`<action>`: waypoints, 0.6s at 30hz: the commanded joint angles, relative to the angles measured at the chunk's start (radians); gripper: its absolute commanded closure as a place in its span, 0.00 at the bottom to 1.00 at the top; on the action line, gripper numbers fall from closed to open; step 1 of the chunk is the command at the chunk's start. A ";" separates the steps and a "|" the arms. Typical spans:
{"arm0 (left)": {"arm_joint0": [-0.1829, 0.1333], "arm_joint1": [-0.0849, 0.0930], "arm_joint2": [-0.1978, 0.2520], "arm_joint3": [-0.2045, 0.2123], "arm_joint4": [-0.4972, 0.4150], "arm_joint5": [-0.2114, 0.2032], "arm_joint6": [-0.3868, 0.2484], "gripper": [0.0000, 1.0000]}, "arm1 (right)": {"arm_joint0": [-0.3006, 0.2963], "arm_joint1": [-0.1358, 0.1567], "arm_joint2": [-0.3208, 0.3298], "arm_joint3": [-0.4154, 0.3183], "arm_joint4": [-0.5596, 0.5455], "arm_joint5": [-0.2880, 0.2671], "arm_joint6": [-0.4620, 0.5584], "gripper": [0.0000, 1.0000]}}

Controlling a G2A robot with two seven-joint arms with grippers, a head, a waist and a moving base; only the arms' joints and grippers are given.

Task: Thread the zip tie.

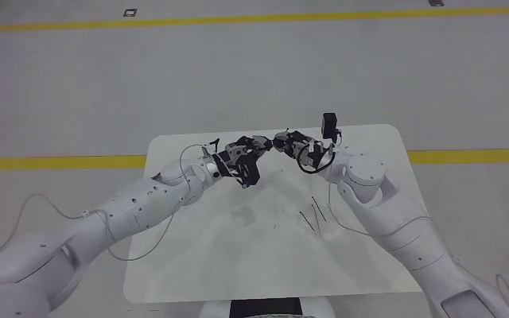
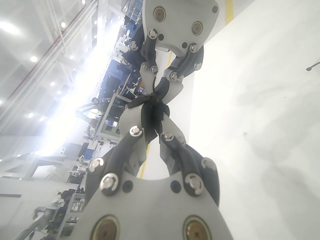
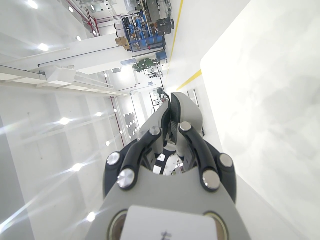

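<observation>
Above the tabletop's (image 1: 199, 262) far side, the left gripper (image 2: 151, 108) and right gripper (image 2: 155, 93) are meeting tip to tip, both grasping one black zip tie (image 2: 150, 123) between them.

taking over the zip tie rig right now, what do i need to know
The left gripper has its fingers shut on the black zip tie, above the table.
The right gripper meets it tip to tip, fingers shut on the same tie.
A few spare zip ties lie on the table by the right arm.
Done: tie lifted, held by both.
Left: threading; whether the tail is in the head cannot be told.
</observation>
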 commanded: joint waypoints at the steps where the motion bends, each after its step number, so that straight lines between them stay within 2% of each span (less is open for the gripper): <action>1: 0.000 0.000 0.000 0.001 0.000 0.001 0.002 1.00 | 0.000 0.000 -0.002 0.000 0.000 0.000 -0.001 1.00; 8: 0.001 0.001 0.000 0.007 0.000 0.001 0.014 1.00 | 0.004 0.001 -0.008 0.005 -0.001 0.000 -0.005 1.00; 9: 0.001 0.002 0.000 0.007 0.000 0.000 0.015 1.00 | 0.004 0.001 -0.009 0.005 0.000 0.000 -0.007 0.87; 11: 0.000 0.003 0.000 0.007 0.000 0.000 0.016 1.00 | 0.005 0.001 -0.010 0.004 0.000 0.000 -0.008 0.54; 12: 0.000 0.004 0.000 0.007 0.000 0.001 0.017 1.00 | 0.006 0.001 -0.010 0.003 0.001 0.000 -0.009 0.32; 13: 0.000 0.004 0.000 0.006 0.000 0.002 0.018 1.00 | 0.005 0.001 -0.009 0.002 0.000 0.000 -0.010 0.20; 14: 0.000 0.005 0.000 0.006 0.000 0.003 0.018 1.00 | 0.005 0.001 -0.009 0.001 0.000 0.000 -0.010 0.16; 15: 0.000 0.006 0.000 0.006 0.000 0.004 0.019 1.00 | 0.004 0.000 -0.009 0.000 0.000 0.000 -0.010 0.05; 16: 0.000 0.006 0.000 0.005 0.000 0.005 0.019 1.00 | 0.004 0.000 -0.008 0.000 -0.001 0.000 -0.010 0.00; 18: 0.000 0.007 0.000 0.005 0.000 0.006 0.020 1.00 | 0.002 0.000 -0.008 -0.002 -0.003 0.000 -0.012 0.00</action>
